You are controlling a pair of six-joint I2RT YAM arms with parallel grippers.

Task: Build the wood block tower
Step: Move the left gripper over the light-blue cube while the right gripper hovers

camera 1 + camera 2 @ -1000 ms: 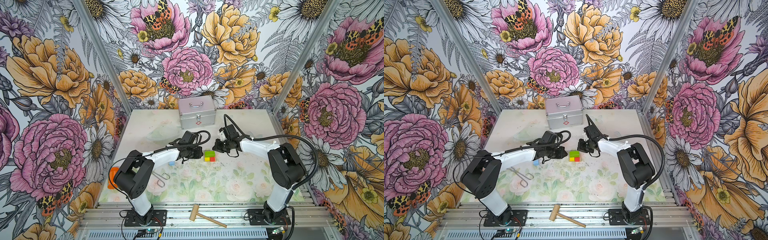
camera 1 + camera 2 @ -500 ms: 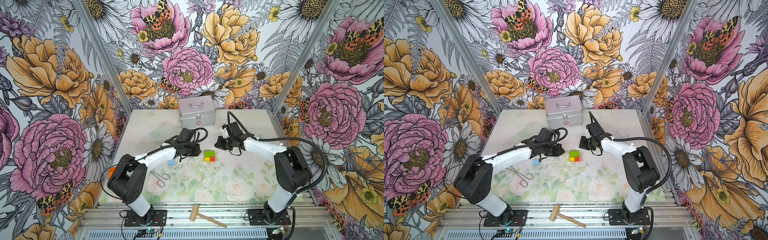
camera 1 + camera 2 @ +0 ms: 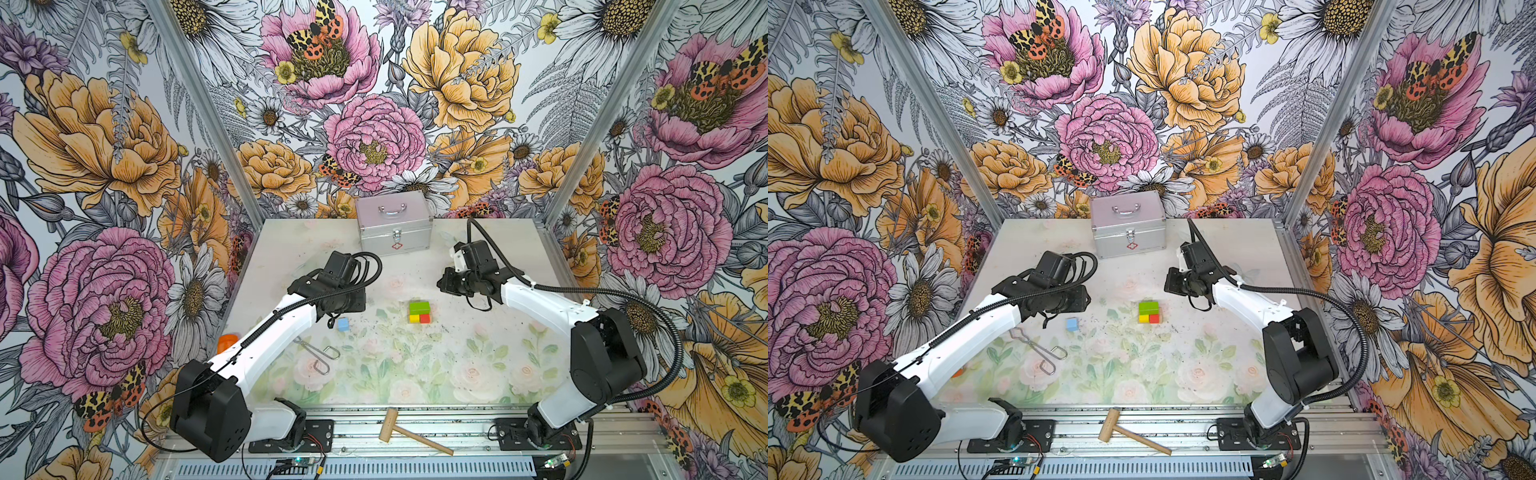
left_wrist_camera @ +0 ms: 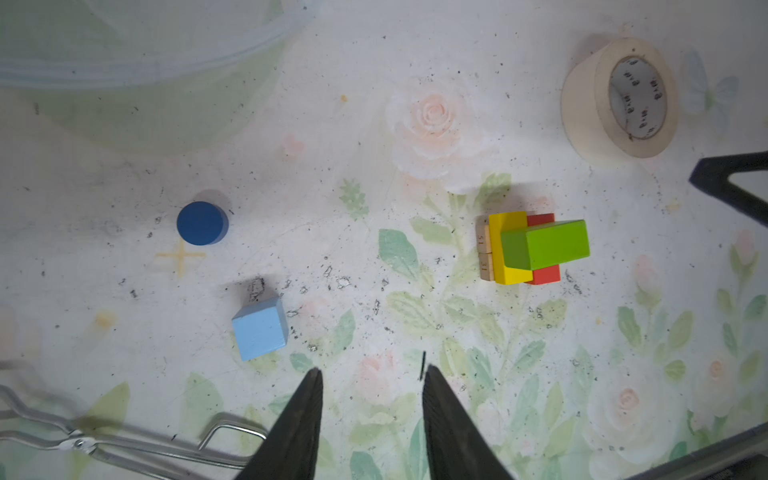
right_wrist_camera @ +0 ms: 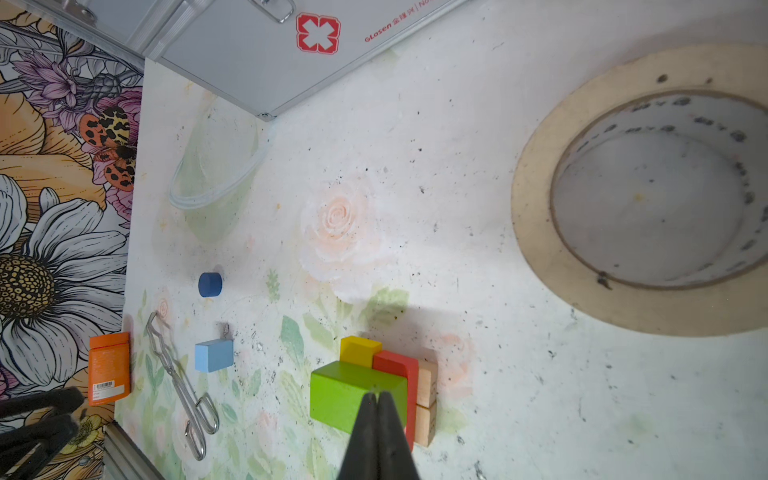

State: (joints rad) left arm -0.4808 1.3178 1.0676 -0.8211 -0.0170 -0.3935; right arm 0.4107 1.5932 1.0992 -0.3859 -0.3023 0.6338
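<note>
Tower [image 3: 419,312] is sited mid-table [image 3: 457,365], seen in both top views. Two tan bars [image 4: 484,253] are laid side by side at the bottom. The yellow bar [image 4: 505,224] and red bar [image 4: 544,274] are set side by side on them, and the green bar [image 4: 544,245] is laid crosswise on top.

The light blue cube [image 4: 260,328] is lying loose on the table, left of the tower in the top views and well apart from it. The dark blue cylinder [image 4: 202,223] is standing on end near the cube and is not stacked either.

Left gripper [image 4: 372,369]: jaws are parted by a moderate gap and nothing is held. It is positioned over bare table between cube and tower.

Right gripper [image 5: 377,395]: jaws are pressed fully together and nothing is held. In its wrist view the tips are seen over the green bar; contact cannot be told.

Tongs [image 3: 318,353] are lying near the cube. A tape roll [image 4: 582,104], metal case [image 3: 395,226] and mallet [image 3: 411,432] are also noted.
</note>
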